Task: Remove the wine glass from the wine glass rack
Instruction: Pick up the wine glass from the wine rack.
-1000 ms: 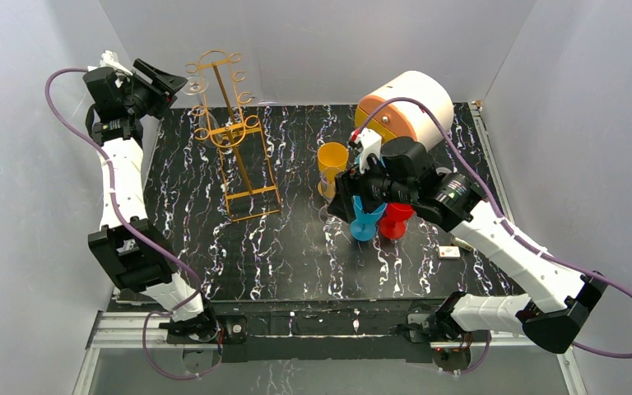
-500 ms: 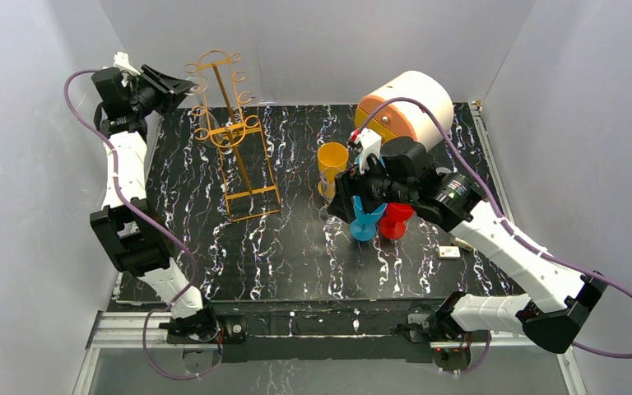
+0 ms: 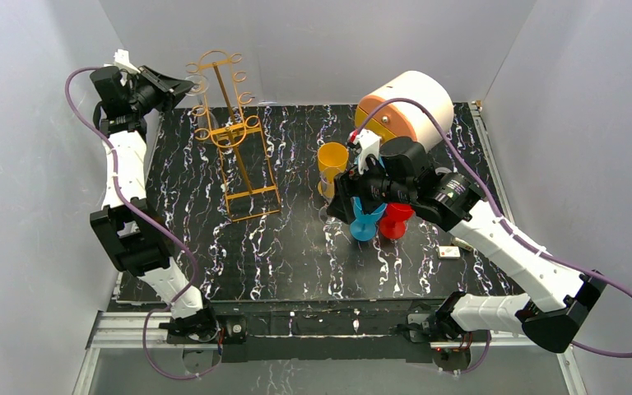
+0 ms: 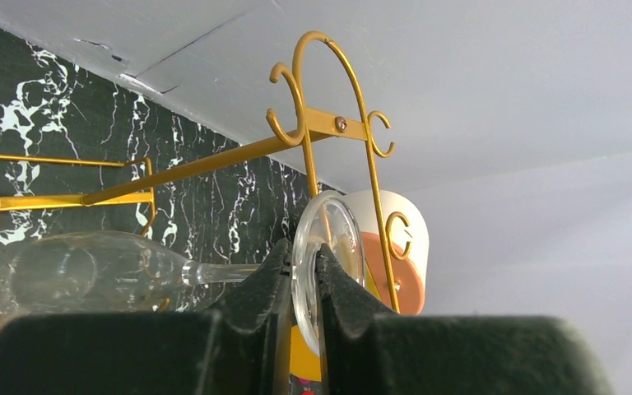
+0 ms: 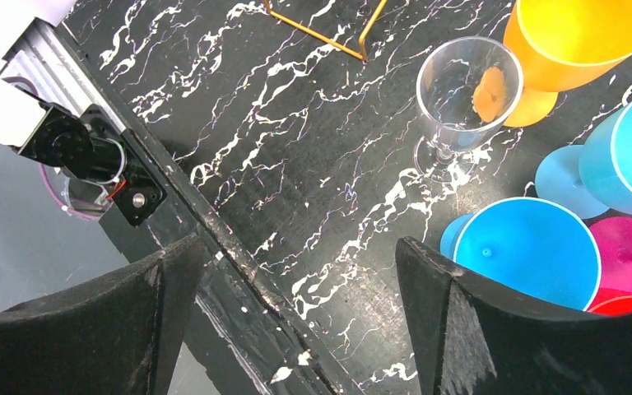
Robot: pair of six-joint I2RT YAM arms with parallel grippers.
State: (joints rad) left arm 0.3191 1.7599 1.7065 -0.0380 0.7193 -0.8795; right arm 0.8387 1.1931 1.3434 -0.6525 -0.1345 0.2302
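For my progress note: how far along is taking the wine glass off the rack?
Done: the left gripper is at the wine glass rack, its jaws shut on the foot of the clear wine glass. In hand: that grip. Left: the glass hangs on the rack and must be slid off.

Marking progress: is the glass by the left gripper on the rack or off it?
On it: the wine glass hangs from the wine glass rack, its foot pinched by the left gripper.
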